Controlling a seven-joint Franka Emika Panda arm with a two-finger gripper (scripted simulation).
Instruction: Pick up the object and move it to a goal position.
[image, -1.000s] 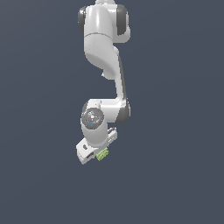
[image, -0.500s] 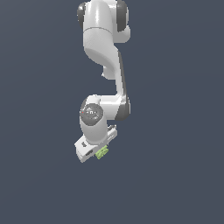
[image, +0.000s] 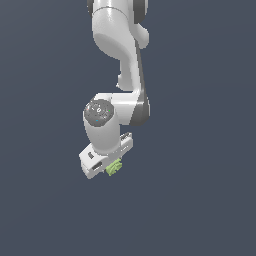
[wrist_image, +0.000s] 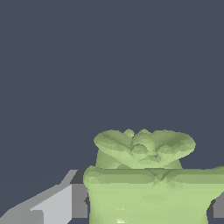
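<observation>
Against a plain slate-grey backdrop, the jaws clamp the green object (image: 114, 167) (wrist_image: 146, 183).

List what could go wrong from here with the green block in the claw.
1. Slip: the light-green block looks small beside the white claw and sits at its very tip, so a jolt might shake it loose.
2. Uneven grip: the wrist view shows the block's surface lumpy and grooved, so the fingers may bear on only part of it, letting it twist.
3. No goal marker shows in either view, so placement cannot be checked.
</observation>
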